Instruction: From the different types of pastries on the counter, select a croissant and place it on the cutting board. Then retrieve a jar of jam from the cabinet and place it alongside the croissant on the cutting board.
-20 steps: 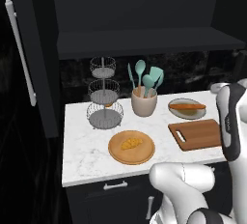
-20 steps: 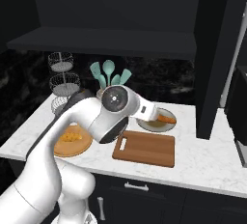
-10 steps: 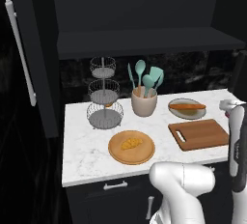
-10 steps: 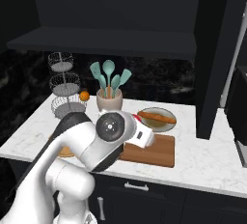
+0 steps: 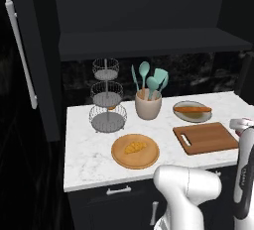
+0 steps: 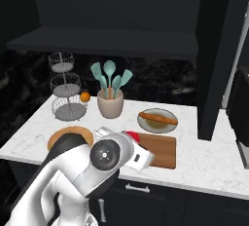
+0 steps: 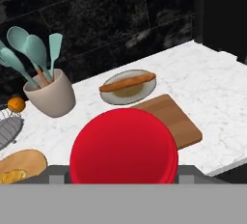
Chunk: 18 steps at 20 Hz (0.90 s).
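The small squat jar of jam with a bright red top (image 7: 123, 146) sits large at the bottom of the hand view, pinched between the dark fingers of the two-finger gripper (image 7: 123, 177), which flank it on either side. In the right base view the red lid peeks out just above the white arm, over the near left part of the rectangular reddish-brown wooden cutting board (image 6: 163, 149). The board lies bare on the white marble-look counter (image 5: 89, 149), its slot handle toward the round light-wood plate (image 5: 135, 151). On that plate rests the small golden croissant (image 5: 135, 146) — well apart from the board. Behind the board, a long orange-brown stick pastry (image 5: 192, 109) lies across a grey dish (image 5: 192, 116), beside a beige crock of teal utensils (image 5: 148, 106) and a three-tier wire stand (image 5: 106, 100).
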Available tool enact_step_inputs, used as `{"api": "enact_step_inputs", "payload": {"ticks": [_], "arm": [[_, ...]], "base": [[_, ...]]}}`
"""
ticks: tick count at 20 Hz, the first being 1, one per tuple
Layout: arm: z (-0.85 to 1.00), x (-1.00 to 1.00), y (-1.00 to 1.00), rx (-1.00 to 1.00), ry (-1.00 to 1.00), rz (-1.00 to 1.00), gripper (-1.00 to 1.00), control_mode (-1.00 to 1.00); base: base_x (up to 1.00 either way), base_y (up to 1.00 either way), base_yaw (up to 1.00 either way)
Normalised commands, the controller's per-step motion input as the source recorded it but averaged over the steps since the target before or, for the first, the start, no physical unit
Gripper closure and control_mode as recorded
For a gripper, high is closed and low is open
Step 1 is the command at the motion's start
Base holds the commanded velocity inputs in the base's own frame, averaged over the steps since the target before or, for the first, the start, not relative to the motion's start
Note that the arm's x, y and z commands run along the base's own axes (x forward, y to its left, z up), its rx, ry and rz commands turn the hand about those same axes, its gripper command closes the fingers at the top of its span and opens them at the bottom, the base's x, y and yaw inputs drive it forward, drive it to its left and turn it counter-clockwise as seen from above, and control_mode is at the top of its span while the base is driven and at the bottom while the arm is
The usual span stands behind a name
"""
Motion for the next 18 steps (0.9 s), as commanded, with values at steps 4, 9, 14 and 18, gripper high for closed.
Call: {"api": "enact_step_inputs", "payload": {"ticks": [4,9,14,18], "arm": [[0.0,0.29,0.0,0.0,0.02,0.0,1.0,-1.0],[-0.08,0.0,-0.13,0.0,0.03,0.0,1.0,-1.0],[-0.18,-0.09,-0.11,0.0,0.02,0.0,1.0,-1.0],[-0.18,0.02,0.06,0.0,0.03,0.0,1.0,-1.0]], "base": [[0.0,0.0,0.0],[0.0,0.0,0.0],[0.0,0.0,0.0],[0.0,0.0,0.0]]}}
